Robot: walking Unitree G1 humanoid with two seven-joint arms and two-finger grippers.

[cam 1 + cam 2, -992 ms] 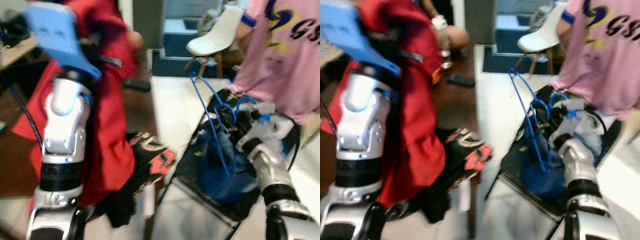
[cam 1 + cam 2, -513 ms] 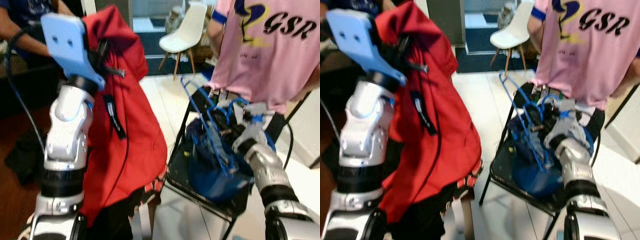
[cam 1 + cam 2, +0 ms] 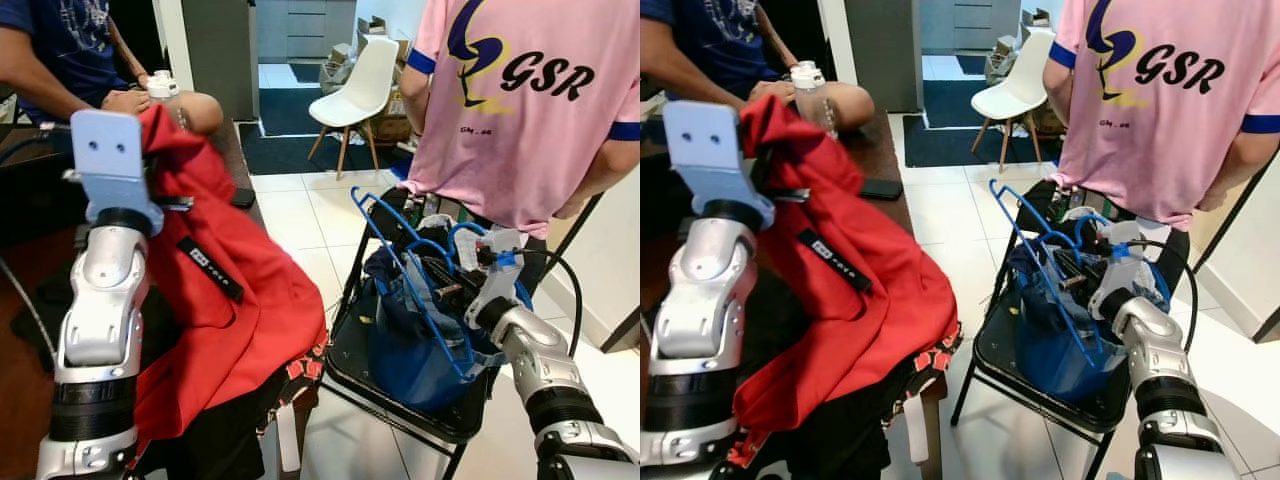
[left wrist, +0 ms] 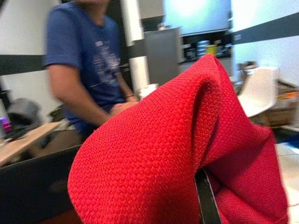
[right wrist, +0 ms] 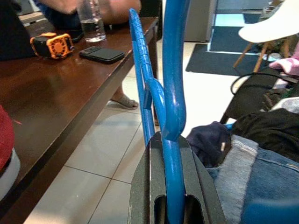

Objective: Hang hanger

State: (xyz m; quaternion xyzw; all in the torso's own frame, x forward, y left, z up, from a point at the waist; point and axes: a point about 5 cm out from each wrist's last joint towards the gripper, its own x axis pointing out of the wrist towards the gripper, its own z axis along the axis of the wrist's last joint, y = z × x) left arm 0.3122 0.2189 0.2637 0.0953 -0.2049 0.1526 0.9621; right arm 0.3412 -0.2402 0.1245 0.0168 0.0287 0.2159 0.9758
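Red jacket (image 3: 230,310): up at the raised left gripper and hanging down beside the wooden table (image 5: 51,102); the cloth covers the left gripper, so I cannot tell how its fingers stand. One black finger (image 4: 208,203) just shows under the fold.
Blue hanger (image 3: 400,250): held upright over the black chair (image 3: 345,360), its hook in the right gripper (image 5: 170,205), its long bar slanting up toward the table.
Right gripper: fingers narrow and clamped on the hook's stem, which runs straight between them in the right wrist view.
Chair load: blue denim clothes (image 3: 420,350) and dark garments piled in a blue basket on the seat, just below the hanger.
People: one in a pink shirt (image 3: 520,100) stands close behind the chair; another in a dark blue shirt (image 3: 60,40) sits at the table with a water bottle (image 3: 810,90).
Step in hand: probably bringing hanger and jacket together before any hanging.
Doing it well: lift the hanger clear of the chair pile first, so no strap or sleeve snags its bar. Keep the grip firm on the stem; a thin round rod may twist between flat fingers. Feed one end into the jacket's shoulder while the left arm keeps the collar open. Move slowly near the person in pink.
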